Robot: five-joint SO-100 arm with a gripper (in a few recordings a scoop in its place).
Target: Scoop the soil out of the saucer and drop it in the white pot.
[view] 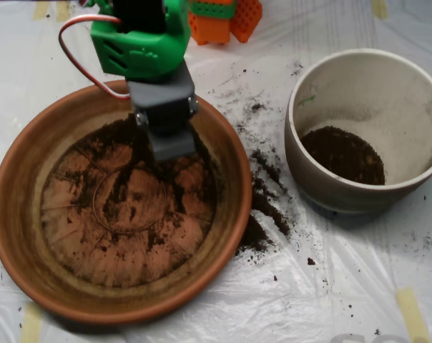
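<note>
While the grey scoop [172,146] hangs over the saucer's [16,214] upper part, w/ its tip at the base, we can't tell if its shells are parted or closed. Soil [123,189] lies thin across the ridged base; more is spilled on the plastic sheet [287,300] btwn saucer & white pot [323,187]. We see a dark heap inside the pot, near the sheet's right edge.
</note>
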